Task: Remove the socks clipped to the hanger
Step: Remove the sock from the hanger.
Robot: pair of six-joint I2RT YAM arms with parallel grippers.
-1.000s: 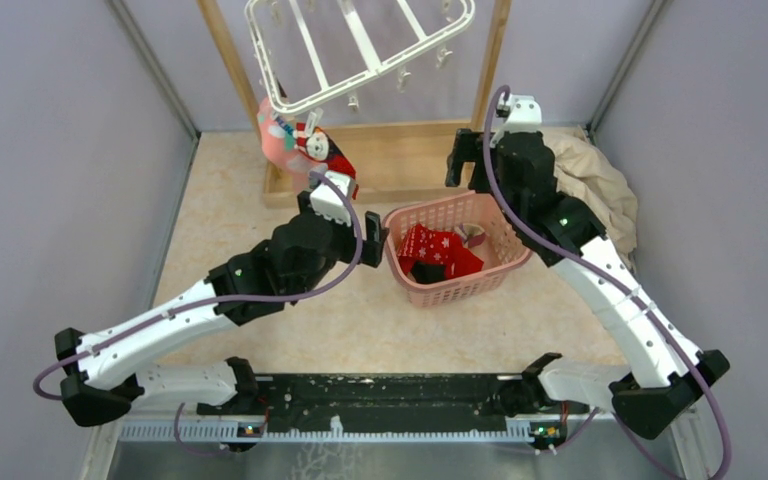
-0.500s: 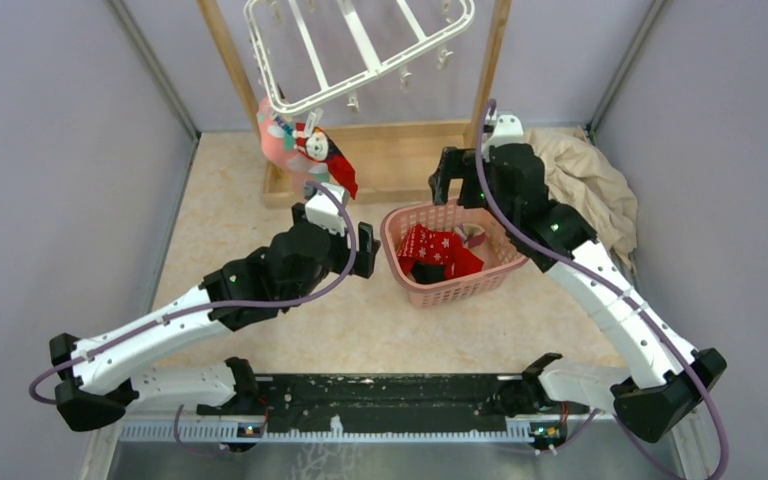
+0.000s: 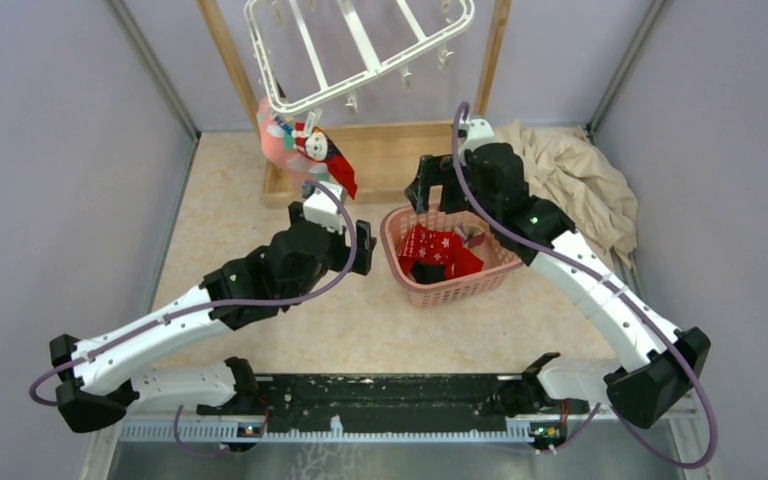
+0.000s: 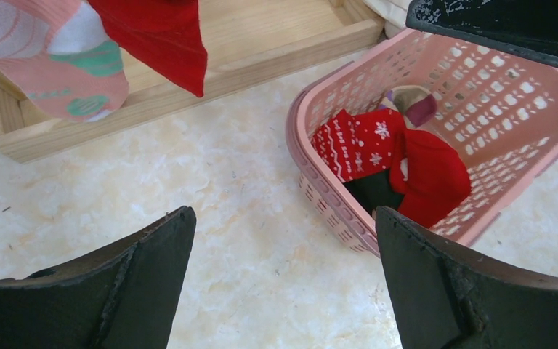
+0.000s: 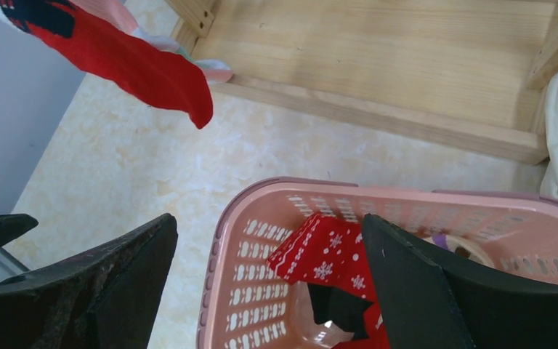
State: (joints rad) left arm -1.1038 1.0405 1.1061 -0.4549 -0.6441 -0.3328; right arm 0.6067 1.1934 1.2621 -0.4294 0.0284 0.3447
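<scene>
The white hanger (image 3: 360,50) hangs tilted from the wooden frame. Two socks stay clipped to its near-left corner: a pink one (image 3: 278,145) (image 4: 51,69) and a red one with a cartoon figure (image 3: 328,158) (image 4: 161,40) (image 5: 142,73). More socks lie in the pink basket (image 3: 460,290): a red snowflake sock (image 4: 360,142) (image 5: 320,251), a plain red one and a black one. My left gripper (image 3: 362,245) (image 4: 283,247) is open over bare floor left of the basket, below the hanging socks. My right gripper (image 3: 428,185) (image 5: 269,247) is open above the basket's back-left rim, holding nothing.
The wooden frame's base tray (image 3: 400,150) (image 5: 407,65) lies behind the basket, with posts rising on both sides. A beige cloth (image 3: 580,180) is heaped at the back right. Grey walls close in left and right.
My right arm has swung left and come down from the right post to the basket's back-left rim. My left gripper has drawn back slightly from the hanging socks.
</scene>
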